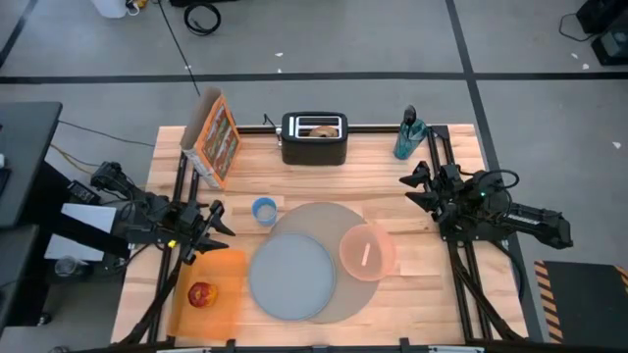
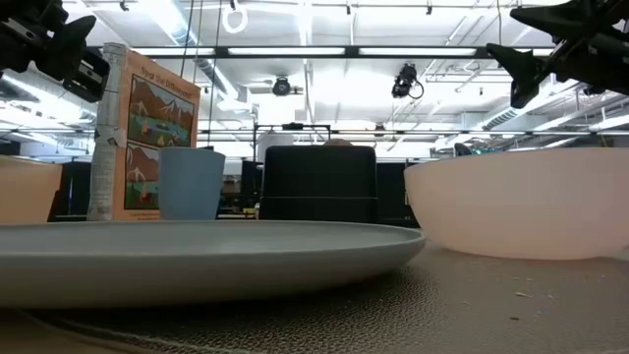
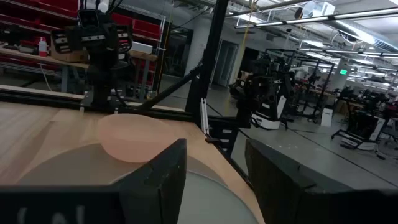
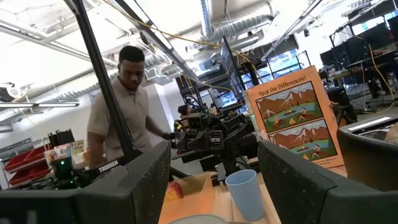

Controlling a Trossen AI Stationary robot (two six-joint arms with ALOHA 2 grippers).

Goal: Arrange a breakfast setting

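Note:
A round grey mat (image 1: 329, 221) lies at the table's near middle. A blue-grey plate (image 1: 291, 277) rests on its left part and a translucent pink bowl (image 1: 367, 251) on its right edge. A red apple (image 1: 202, 294) sits on the orange board (image 1: 221, 270) at the near left. A bagel (image 1: 320, 127) sticks out of the black toaster (image 1: 314, 145) at the far edge. My left gripper (image 1: 211, 221) hovers open at the table's left side, above the board's far end. My right gripper (image 1: 412, 186) hovers open at the right side, beyond the bowl.
A small blue cup (image 1: 263, 210) stands just left of the mat's far part. A picture-printed box (image 1: 214, 139) stands at the far left and a teal cup of black utensils at the far right. A person (image 4: 124, 106) stands beyond the table's left side.

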